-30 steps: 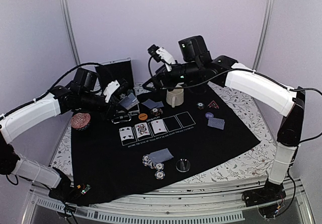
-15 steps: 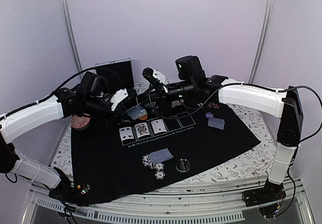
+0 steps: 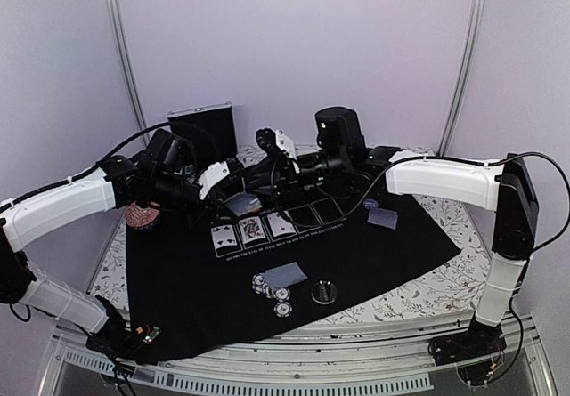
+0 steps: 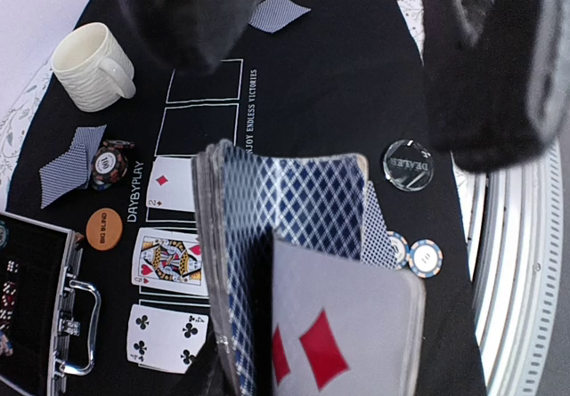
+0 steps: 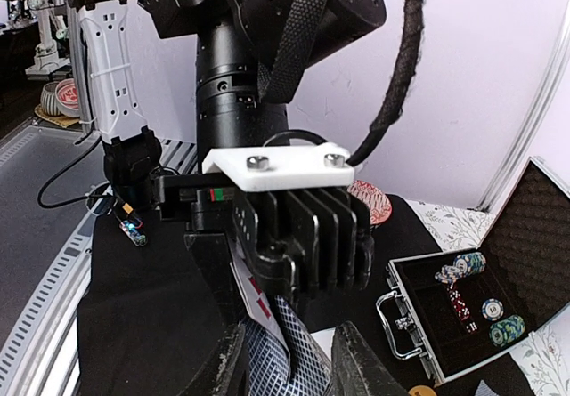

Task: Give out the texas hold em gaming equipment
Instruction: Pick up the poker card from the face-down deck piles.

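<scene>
Both arms are the same build. Left arm [image 3: 62, 205] and right arm [image 3: 441, 175] have glossy white shells on the long links and matte black joint housings. The right arm's upright link [image 3: 512, 214] at 3 o'clock is black on top, white lower down. Thin black cable [image 3: 539, 155] loops loose over it. Bases are black, and there's a small board [image 3: 147, 334] with a green light at 7 o'clock.

The right wrist cam sits close on the left wrist:
- white plate [image 5: 283, 166] with two silver screws
- black finned block [image 5: 303, 240] under it
- braided black hose [image 5: 392, 67]
- white cover [image 5: 111, 53] with raised ticks at 10 o'clock

Right gripper [image 5: 287, 365] jaws are dark grey and rounded.
</scene>
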Action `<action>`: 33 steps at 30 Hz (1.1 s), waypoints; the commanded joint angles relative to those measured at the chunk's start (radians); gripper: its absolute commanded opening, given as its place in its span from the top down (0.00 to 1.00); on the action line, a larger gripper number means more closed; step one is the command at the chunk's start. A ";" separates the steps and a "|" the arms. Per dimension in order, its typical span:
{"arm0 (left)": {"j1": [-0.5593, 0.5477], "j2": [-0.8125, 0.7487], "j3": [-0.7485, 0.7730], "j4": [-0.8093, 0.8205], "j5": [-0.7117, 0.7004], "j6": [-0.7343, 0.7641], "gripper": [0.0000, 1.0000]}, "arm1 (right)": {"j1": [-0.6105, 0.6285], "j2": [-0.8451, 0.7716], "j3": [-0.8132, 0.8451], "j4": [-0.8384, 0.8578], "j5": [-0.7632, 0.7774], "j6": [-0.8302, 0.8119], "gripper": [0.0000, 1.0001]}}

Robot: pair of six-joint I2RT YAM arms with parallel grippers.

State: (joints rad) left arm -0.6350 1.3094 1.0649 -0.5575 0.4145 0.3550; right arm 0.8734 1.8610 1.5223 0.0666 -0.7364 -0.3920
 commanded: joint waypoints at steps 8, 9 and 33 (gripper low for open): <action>-0.012 -0.004 0.004 0.001 0.012 0.013 0.75 | 0.026 0.065 0.051 0.038 -0.067 -0.034 0.71; -0.012 -0.005 0.004 0.001 0.011 0.014 0.74 | 0.026 0.071 0.054 0.038 -0.067 -0.033 0.72; -0.012 -0.009 0.001 0.007 0.006 0.017 0.75 | 0.031 -0.082 -0.010 -0.070 0.128 -0.064 0.99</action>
State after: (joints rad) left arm -0.6376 1.3094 1.0645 -0.5644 0.4118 0.3649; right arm 0.9035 1.8851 1.5524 0.0200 -0.6899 -0.4622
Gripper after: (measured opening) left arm 0.303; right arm 0.021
